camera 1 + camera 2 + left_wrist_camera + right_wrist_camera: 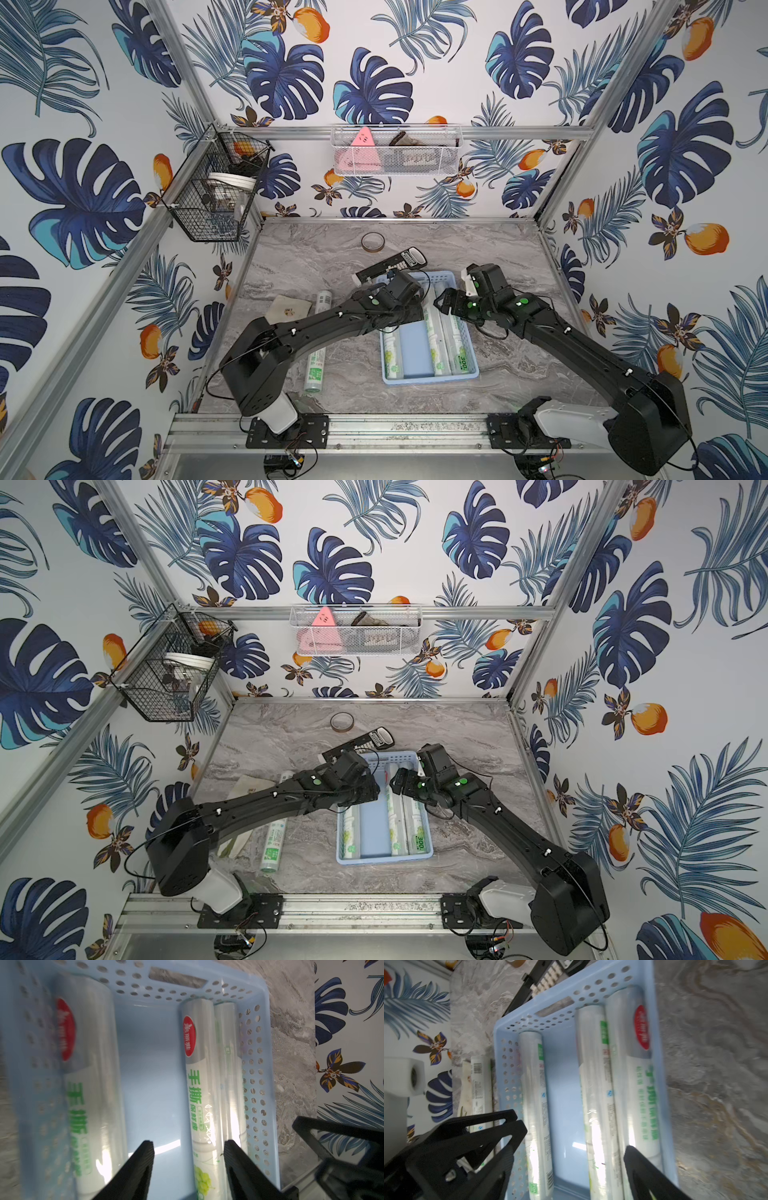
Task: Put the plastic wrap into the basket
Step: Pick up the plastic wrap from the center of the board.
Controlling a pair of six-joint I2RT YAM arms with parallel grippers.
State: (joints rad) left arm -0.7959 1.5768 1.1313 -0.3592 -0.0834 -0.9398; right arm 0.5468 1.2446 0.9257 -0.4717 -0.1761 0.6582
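Left gripper (188,1145) and right gripper (575,1136): jaws spread, empty, above the shallow light-blue perforated plastic basket (430,379). Three whitish-clear, green-printed plastic wrap rolls (433,345) lie inside. The fourth roll (314,365) lies outside, to the basket's left. Judged light, stiff, slick and prone to rolling; grasp mid-length.

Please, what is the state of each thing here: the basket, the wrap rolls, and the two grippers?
Basket: on the table, holding three rolls.
Rolls in basket: lying flat, lengthwise.
Fourth roll: lying on the table, outside the basket.
Left gripper: open, empty, above the basket.
Right gripper: open, empty, above the basket.
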